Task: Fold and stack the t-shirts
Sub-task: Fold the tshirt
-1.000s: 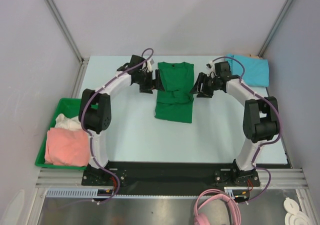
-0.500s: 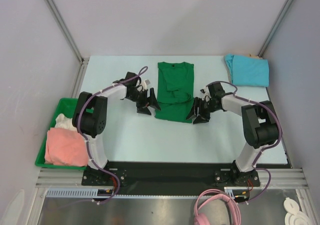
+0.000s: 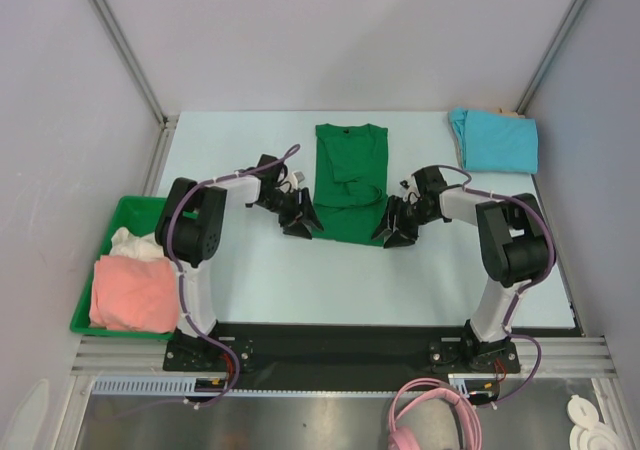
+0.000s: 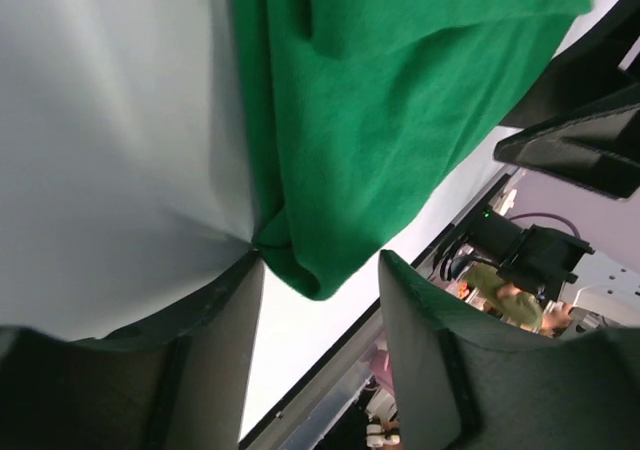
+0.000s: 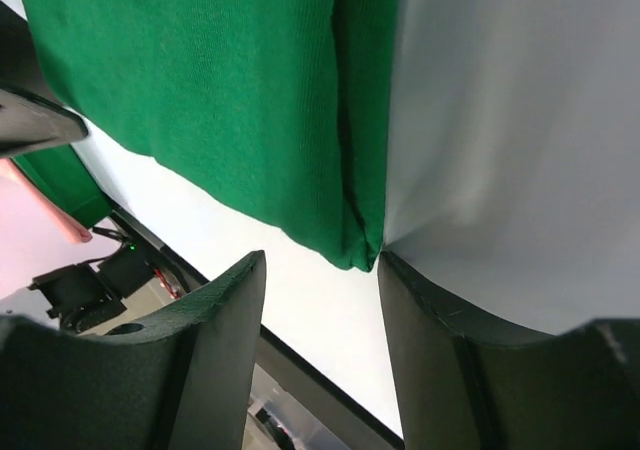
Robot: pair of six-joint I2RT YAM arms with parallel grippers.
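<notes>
**Both claws sitting open at the shirt's near corners**

I am reaching both arms low over the table [image 3: 300, 280], elbows bowing outward and forearms angling in toward the middle. My left claw [image 3: 300, 220] is lying just beside the near left corner of the green t-shirt [image 3: 348, 185], and my right claw [image 3: 393, 232] is lying just beside its near right corner.

The green t-shirt is lying flat mid-table as a narrow strip, sides folded in, collar at the far end.

Through my left wrist camera, my left claw [image 4: 320, 270] is standing released, fingers [image 4: 215, 310] spread, with the hem corner of the green t-shirt [image 4: 370, 140] poking into the gap and touching one fingertip. Through my right wrist camera, my right claw [image 5: 320, 260] is likewise spread wide, and the corner of the cloth [image 5: 230, 100] is meeting the tip of one finger [image 5: 430, 320]. Neither claw is gripping anything.

A folded blue t-shirt [image 3: 495, 140] is resting at the far right corner. A green bin [image 3: 120, 210] beside the table's left edge is holding a pink garment [image 3: 130, 292] and a white garment [image 3: 135, 242].
</notes>
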